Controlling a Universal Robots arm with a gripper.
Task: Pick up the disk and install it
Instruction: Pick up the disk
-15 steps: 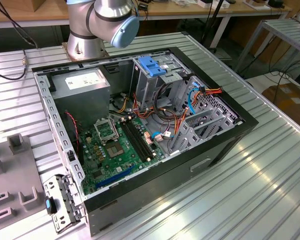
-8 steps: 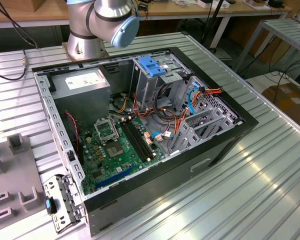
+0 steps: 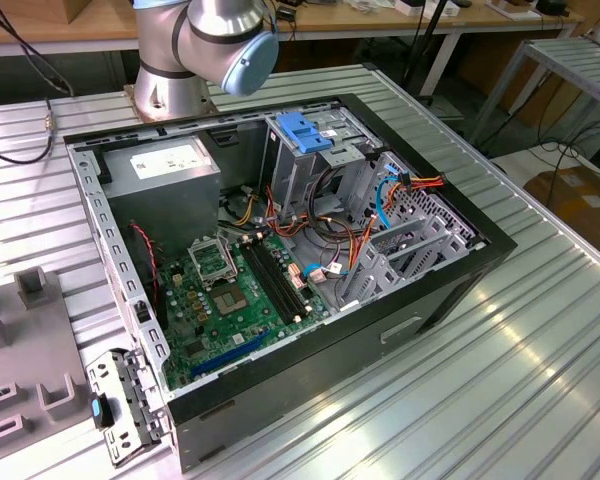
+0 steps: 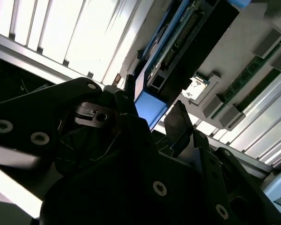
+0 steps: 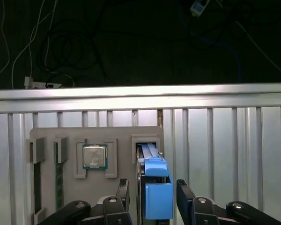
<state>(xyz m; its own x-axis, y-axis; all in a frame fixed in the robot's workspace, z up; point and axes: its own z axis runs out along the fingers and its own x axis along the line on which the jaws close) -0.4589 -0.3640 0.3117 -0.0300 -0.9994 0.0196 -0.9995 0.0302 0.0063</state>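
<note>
The disk (image 5: 157, 190) stands on edge in a slot of a grey holder block (image 5: 122, 136), its blue carrier frame facing the camera. My gripper (image 5: 153, 197) is open and straddles it, one black finger (image 5: 123, 191) on each side, with narrow gaps to the disk. In the second wrist view the disk (image 4: 187, 47) shows its dark circuit side and blue frame end, between the fingers (image 4: 180, 122). The open computer case (image 3: 110, 250) lies on the table in the exterior view, with a metal drive cage (image 3: 310, 160) under a blue latch.
The holder block also carries a processor chip (image 5: 94, 156) and memory sticks (image 5: 59, 183). The ribbed metal table ends at a rail (image 5: 140, 96), with cables on the dark floor beyond. Inside the case are a motherboard (image 3: 235, 290), a grey power supply (image 3: 165, 165) and loose cables (image 3: 380, 200).
</note>
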